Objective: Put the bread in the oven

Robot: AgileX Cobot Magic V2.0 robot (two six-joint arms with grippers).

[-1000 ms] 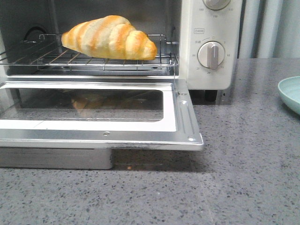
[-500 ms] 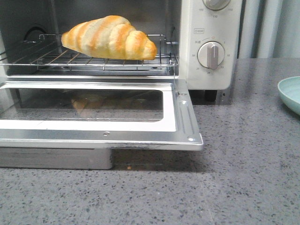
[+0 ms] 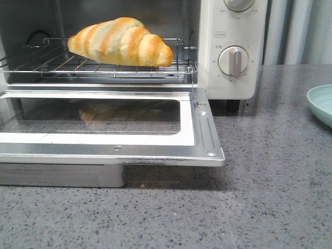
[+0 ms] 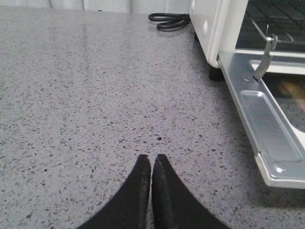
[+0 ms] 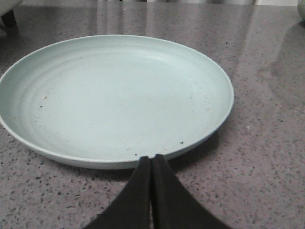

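The golden-orange striped bread [image 3: 120, 41] lies on the wire rack [image 3: 104, 67] inside the cream-white oven [image 3: 233, 83]. The oven's glass door [image 3: 104, 124] hangs open, flat toward me; it also shows in the left wrist view [image 4: 267, 129]. My left gripper [image 4: 151, 158] is shut and empty, low over the grey counter to the left of the oven door. My right gripper [image 5: 151, 158] is shut and empty at the near rim of an empty pale green plate [image 5: 114, 95]. Neither gripper shows in the front view.
The pale green plate's edge [image 3: 320, 104] shows at the right of the counter in the front view. A black power cord [image 4: 169, 20] lies coiled behind the oven's left side. Two round dials [image 3: 233, 60] sit on the oven's right panel.
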